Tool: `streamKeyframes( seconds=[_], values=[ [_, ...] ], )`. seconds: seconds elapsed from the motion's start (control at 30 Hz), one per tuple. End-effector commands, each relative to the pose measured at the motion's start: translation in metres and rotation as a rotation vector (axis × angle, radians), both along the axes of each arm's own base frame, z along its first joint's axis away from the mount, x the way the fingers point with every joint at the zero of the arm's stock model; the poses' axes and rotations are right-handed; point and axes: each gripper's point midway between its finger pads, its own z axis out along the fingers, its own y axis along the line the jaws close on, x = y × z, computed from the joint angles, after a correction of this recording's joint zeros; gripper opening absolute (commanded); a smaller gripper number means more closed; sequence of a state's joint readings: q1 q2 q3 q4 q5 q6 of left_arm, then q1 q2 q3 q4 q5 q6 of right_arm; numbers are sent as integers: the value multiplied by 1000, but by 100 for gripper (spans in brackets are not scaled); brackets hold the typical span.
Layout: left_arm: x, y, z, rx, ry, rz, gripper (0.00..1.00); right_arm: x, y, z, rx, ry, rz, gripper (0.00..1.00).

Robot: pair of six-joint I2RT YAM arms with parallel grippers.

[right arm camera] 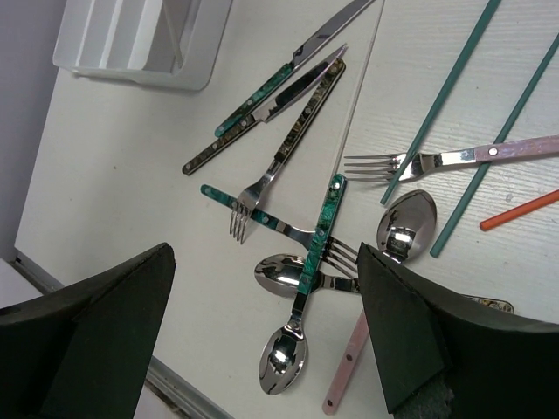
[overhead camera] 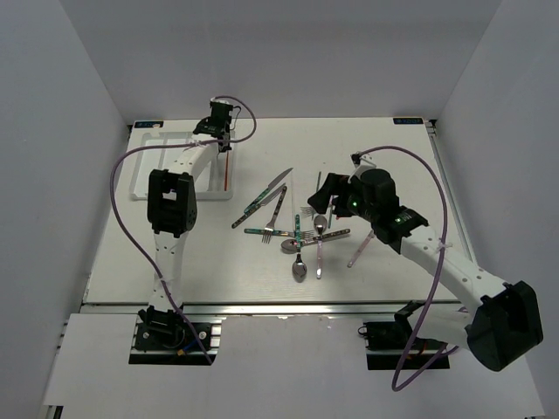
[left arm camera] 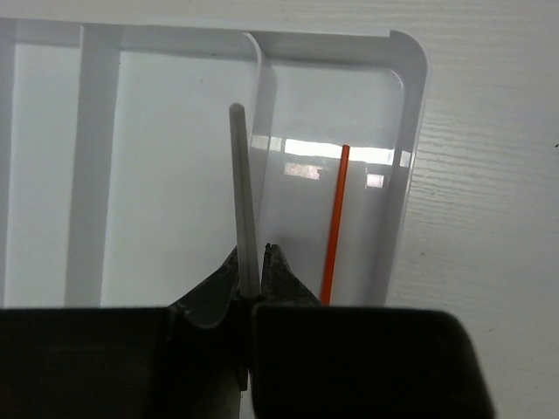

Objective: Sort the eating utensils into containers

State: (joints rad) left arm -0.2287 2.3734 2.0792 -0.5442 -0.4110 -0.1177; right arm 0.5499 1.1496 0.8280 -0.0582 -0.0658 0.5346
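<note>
Utensils (overhead camera: pixel 293 229) lie scattered mid-desk (overhead camera: pixel 218 272) in the top view, well apart from the white tray (overhead camera: pixel 144 170) at the far left. We note the left jaws over the tray's right end and the right jaws above the scattered pile.

Left wrist view: the left jaws stand narrow, pinching a pale grey chopstick (left arm camera: pixel 240 192) above the tray. An orange chopstick (left arm camera: pixel 334 218) lies in the rightmost compartment.

Right wrist view: the right jaws gape wide, holding nothing, over a teal-handled spoon (right arm camera: pixel 326 216), forks and knives.

Left claw (left arm camera: pixel 255 264) hides one end of the red chopstick (left arm camera: pixel 334 218)
</note>
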Motion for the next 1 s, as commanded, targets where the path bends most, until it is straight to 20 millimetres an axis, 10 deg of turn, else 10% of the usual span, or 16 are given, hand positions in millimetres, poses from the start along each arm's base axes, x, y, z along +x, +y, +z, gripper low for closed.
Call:
streamKeyframes(
  seconds=[0.0,0.23,0.37,0.7,0.77,0.97],
  values=[
    [6,-12,38,-57,-106,-29,0,4,1,-5,-20,-10,15,89],
    [-3,-10,15,-55,-58,-14,19,13,15,-19,-24,46,48,89],
    [-10,-7,22,-74,-59,18,73,35,21,-34,-102,107,-20,89],
    [-37,-5,149,-214,-248,93,90,100,58,-76,-363,162,-136,68],
    [-63,-2,191,-275,-297,126,90,106,62,-99,-422,191,-148,60],
    [-154,7,228,-409,-414,110,98,113,74,-122,-486,201,-158,40]
  ],
)
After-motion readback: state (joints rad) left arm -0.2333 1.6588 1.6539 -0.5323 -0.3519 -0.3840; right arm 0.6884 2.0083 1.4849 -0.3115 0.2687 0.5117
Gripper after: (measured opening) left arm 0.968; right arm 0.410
